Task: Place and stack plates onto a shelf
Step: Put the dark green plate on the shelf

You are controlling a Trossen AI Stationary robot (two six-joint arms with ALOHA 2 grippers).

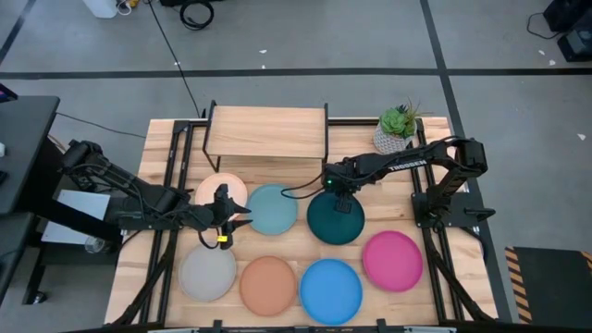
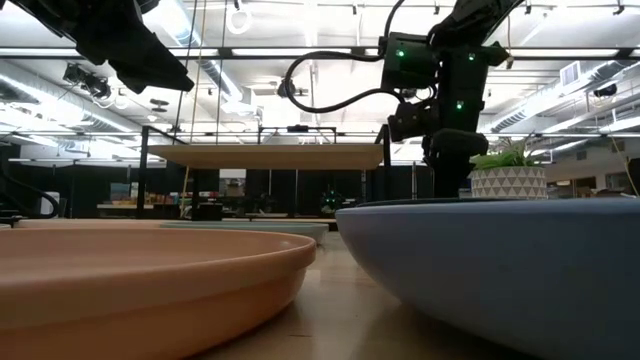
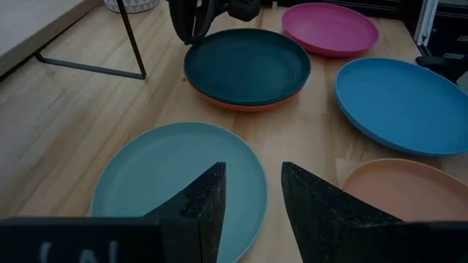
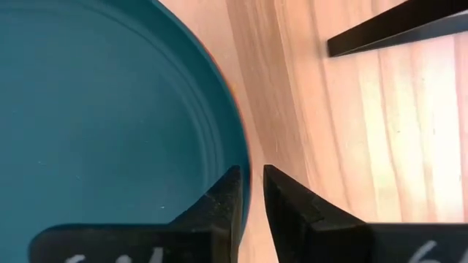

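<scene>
Farthest out from the shelf (image 1: 268, 132), along the near edge of the tabletop (image 1: 388, 208), lies a row of four plates: grey (image 1: 208, 274), terracotta (image 1: 268, 285), bright blue (image 1: 330, 290) and magenta (image 1: 392, 261), each lying flat and apart from its neighbours.

Closer to the shelf, just in front of its legs, comes a second row. The cream plate (image 1: 215, 188) sits before the shelf's left end, and the light blue plate (image 1: 272, 209) lies beside it, before the shelf's middle. The teal plate (image 1: 335, 218) lies before the shelf's right end, stacked on the orange plate (image 3: 241, 104), of which only a thin edge shows beneath it.

The left gripper (image 3: 252, 193) hangs over the edge of the light blue plate that faces the cream one, pointing along the shelf's front toward the teal plate. Its fingers (image 3: 201, 208) stand well apart and hold nothing.

The right gripper (image 4: 251, 191) points down at the rim of the teal plate on the side nearest the shelf. Its fingers (image 4: 289, 208) are only a narrow gap apart, and the rim runs right at that gap; the plate lies flat on the orange one. Whether the fingers touch the rim I cannot tell.

All eight plates are on the tabletop. A potted plant (image 1: 398, 128) stands just beside the shelf's right end.
</scene>
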